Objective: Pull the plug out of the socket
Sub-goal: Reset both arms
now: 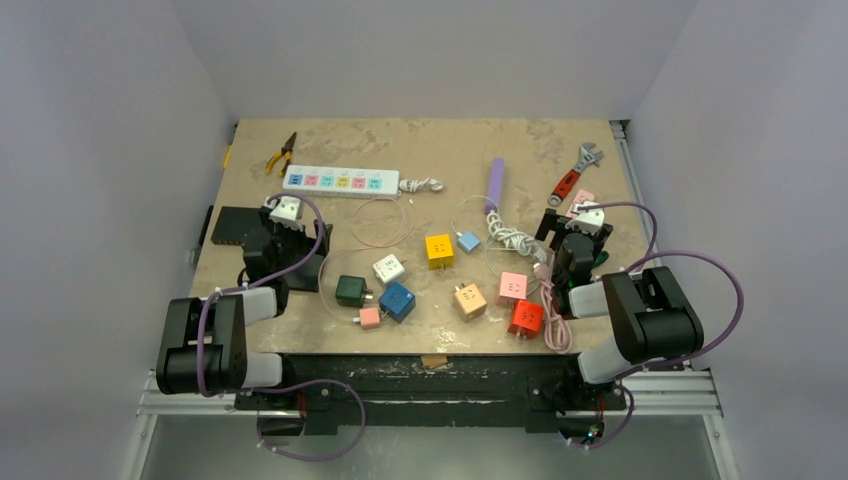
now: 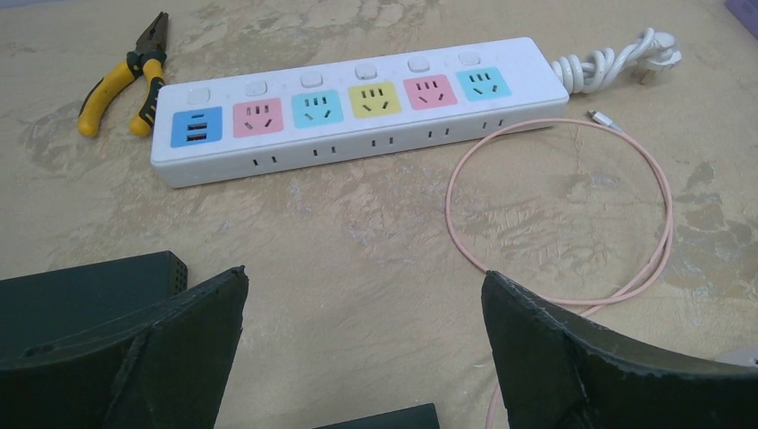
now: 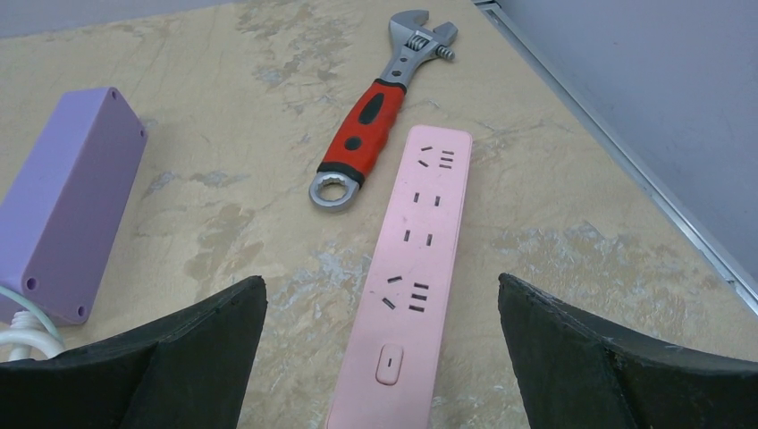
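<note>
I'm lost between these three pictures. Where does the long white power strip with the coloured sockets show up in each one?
Top view: the white power strip lies flat toward the table's far left, running left to right.
Left wrist view: the strip fills the upper middle, beyond the open fingers.
Right wrist view: not in it.
Shared landmark: the yellow-handled pliers by the strip's left end in both views that show it.

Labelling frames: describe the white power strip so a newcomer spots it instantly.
Go to the table's far-left area. The white power strip lies beside the yellow-handled pliers. Unlike the plain pink strip and purple box on the right, its sockets have coloured faces.
</note>
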### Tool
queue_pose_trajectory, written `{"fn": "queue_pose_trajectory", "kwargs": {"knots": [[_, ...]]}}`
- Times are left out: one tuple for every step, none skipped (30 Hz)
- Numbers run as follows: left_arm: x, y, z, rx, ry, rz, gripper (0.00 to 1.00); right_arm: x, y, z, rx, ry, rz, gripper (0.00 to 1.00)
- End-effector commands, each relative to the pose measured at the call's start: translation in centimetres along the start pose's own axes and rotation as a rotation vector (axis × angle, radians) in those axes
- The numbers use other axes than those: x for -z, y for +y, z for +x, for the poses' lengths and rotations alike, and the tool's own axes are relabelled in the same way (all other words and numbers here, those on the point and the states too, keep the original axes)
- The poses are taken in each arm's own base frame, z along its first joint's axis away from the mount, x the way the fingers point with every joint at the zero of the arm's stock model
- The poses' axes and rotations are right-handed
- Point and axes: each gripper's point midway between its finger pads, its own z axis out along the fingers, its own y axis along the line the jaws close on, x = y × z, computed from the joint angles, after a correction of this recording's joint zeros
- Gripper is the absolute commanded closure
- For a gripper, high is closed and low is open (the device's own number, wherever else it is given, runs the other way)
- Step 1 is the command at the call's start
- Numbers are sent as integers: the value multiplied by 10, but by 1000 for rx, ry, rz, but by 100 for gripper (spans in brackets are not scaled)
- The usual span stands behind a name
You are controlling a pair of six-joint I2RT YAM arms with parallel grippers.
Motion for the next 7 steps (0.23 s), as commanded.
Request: {"fn": "queue_pose_trajectory", "kwargs": {"knots": [[-3, 2, -16, -26, -59, -5, 0, -2, 3, -16, -30, -54, -8, 1], [-3, 3, -16, -26, -58, -6, 0, -2, 3, -15, -29, -52, -8, 1], [-4, 2, -16, -27, -58, -5, 0, -2, 3, -15, -29, -52, -7, 1], [-4, 3, -15, -27, -55, -11, 0, -2, 3, -16, -30, -53, -7, 1], [-4, 3, -16, -30, -55, -14, 0, -3, 2, -16, -29, -54, -6, 1], [-4, 3, -16, -30, -55, -13, 0, -2, 3, -15, -30, -52, -7, 1], [-3, 2, -16, -28, -58, -13, 0, -2, 3, -16, -29, -54, -7, 1]]}}
